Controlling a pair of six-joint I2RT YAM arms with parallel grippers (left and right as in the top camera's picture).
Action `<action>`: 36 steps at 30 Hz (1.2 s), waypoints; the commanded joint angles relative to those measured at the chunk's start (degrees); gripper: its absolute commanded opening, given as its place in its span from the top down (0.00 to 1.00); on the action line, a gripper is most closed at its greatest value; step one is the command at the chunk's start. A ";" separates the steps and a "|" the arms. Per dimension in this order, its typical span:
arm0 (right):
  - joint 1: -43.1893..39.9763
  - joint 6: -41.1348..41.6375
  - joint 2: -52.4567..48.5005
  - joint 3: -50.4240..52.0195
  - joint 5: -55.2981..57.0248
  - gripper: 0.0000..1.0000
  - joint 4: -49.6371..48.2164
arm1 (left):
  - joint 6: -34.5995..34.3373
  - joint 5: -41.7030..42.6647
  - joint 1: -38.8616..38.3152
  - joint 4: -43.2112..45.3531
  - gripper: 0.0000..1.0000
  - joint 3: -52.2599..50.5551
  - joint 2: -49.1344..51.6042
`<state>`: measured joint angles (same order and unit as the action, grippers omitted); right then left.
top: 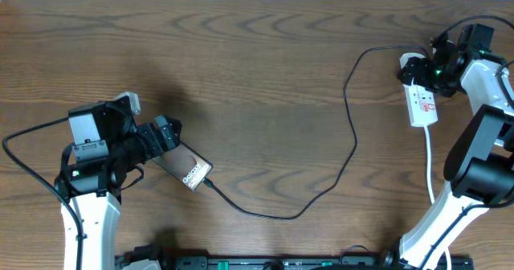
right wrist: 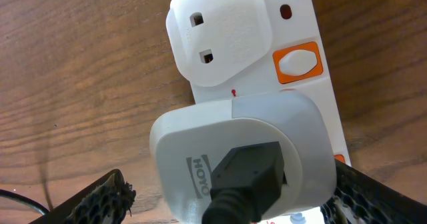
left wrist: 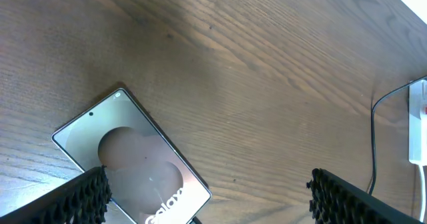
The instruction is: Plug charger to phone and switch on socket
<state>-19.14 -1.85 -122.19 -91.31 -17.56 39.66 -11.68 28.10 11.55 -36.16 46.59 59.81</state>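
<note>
Overhead: the phone [top: 193, 172] lies slantwise near the tabletop's [top: 265, 53] front-left corner, the left gripper [top: 167, 135] over its far end. The charger [top: 353, 129] runs from the phone to the socket [top: 423, 103] by the rear-right corner, under the right gripper [top: 432, 71].

Left wrist: fingers [left wrist: 77, 201] spread wide and empty, the phone below.

Right wrist: fingers [right wrist: 100, 201] spread apart, flanking the socket's white adapter [right wrist: 240, 144], gripping nothing.

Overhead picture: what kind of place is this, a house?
Probably a robot lab bench, not a home: a wooden table, left arm and right arm at it, with just a phone, charger and socket set out.
</note>
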 commanded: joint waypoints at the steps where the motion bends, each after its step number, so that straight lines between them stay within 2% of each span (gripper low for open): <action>1: 3.72 2.08 -1.16 2.21 -11.54 0.15 1.90 | 0.96 -0.72 -0.11 -0.33 0.07 0.52 0.11; 36: 4.15 3.56 -1.16 5.99 -16.74 0.18 -1.05 | 0.96 -0.72 -0.11 -0.96 0.07 0.52 0.11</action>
<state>-19.16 -0.36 -121.14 -88.71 -18.00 36.75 -11.70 28.12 11.55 -37.08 46.59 59.81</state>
